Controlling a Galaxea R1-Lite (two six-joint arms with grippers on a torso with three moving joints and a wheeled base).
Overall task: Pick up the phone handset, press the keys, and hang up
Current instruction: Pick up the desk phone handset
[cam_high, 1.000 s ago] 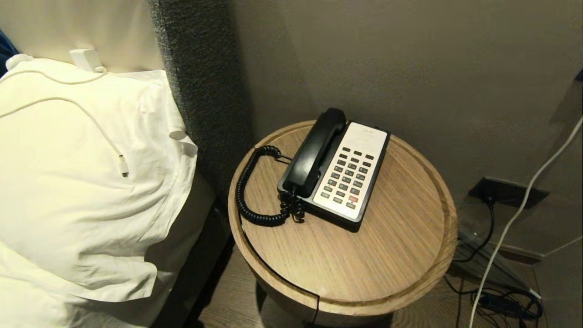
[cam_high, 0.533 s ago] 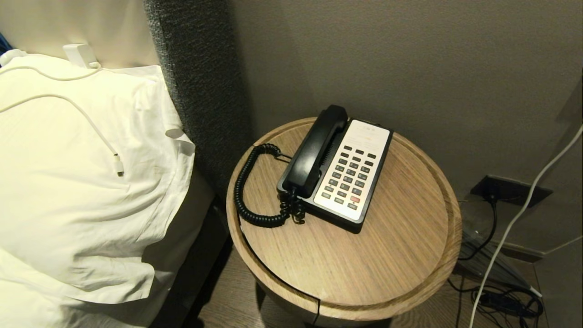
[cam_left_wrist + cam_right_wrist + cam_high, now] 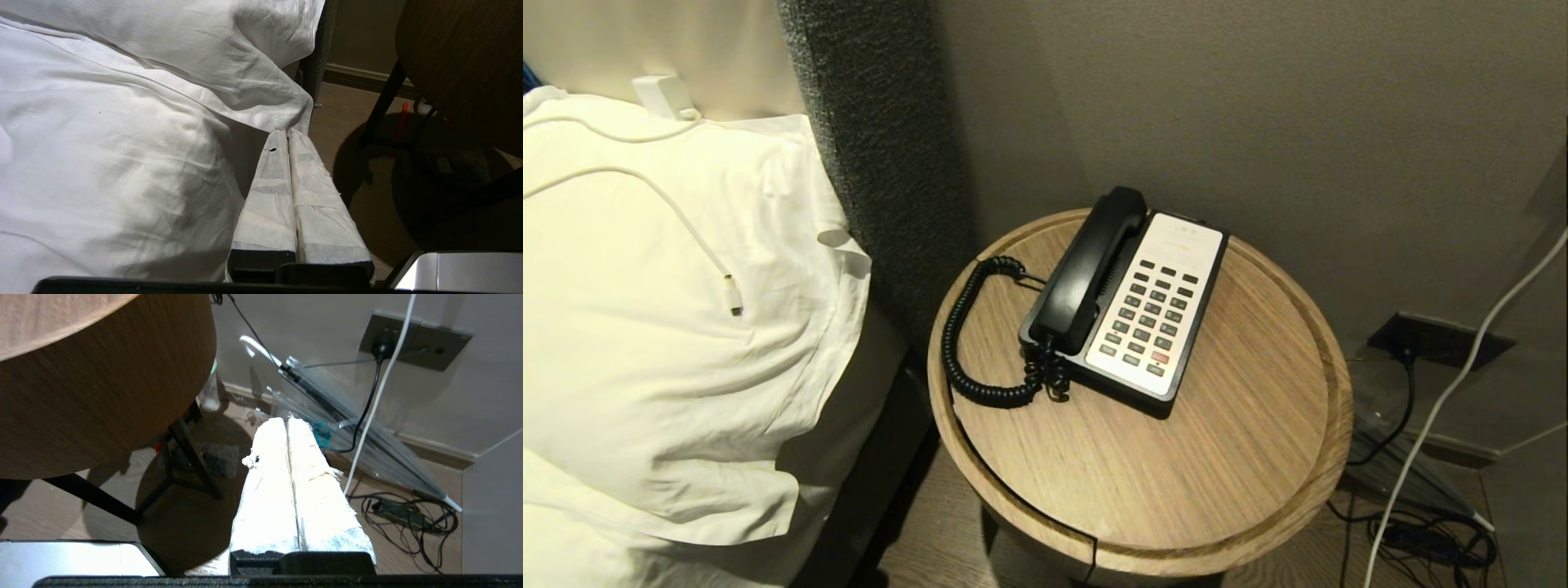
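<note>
phone handset (image 3: 1088, 272) cradled, long axis near-left to far-right

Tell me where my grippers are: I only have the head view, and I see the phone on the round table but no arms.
Observer: The left gripper hangs low beside the bed, its tip near the white bedding, fingers pressed together and empty.
Operator: And the right one?
Observer: The right gripper is shut too, down near the floor beside the round table.
Operator: Anything close to it?
Observer: A clear folded umbrella leans on the wall just beyond it, with a white cable crossing in front.
</note>
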